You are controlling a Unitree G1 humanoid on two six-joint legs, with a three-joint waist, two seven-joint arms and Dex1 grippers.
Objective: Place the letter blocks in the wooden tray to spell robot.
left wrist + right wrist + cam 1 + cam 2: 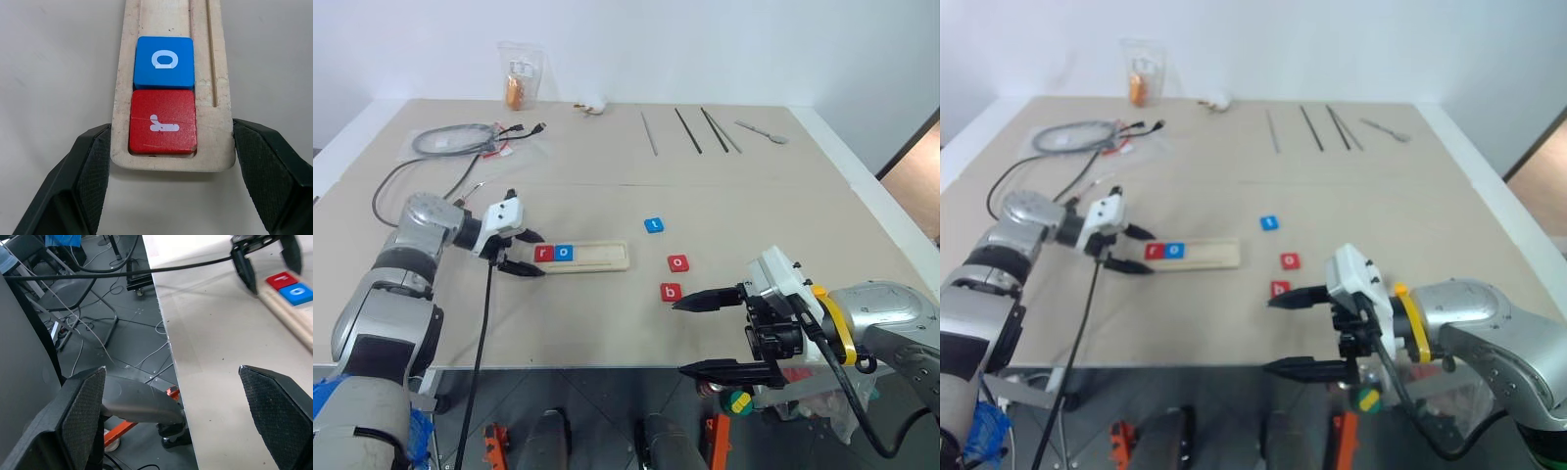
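Now my left gripper [524, 252] straddles the near end of the wooden tray [597, 257], fingers spread, both pads touching wood. Inside sit the red r block [163, 122] and blue o block [164, 61], touching. My right gripper [700, 333] hangs wide open and empty beside the red b block [671, 291], with the red o block [677, 262] and blue t block [653, 225] beyond.

My left gripper [523, 252] straddles the left end of the wooden tray [607, 257], blocking approach from frame left. The tray's right portion is bare. Three loose blocks, t [653, 225], o [677, 262] and b [671, 291], lie right of centre, apart from one another. My right gripper [693, 336] hangs wide-spread at the lower-right table edge.
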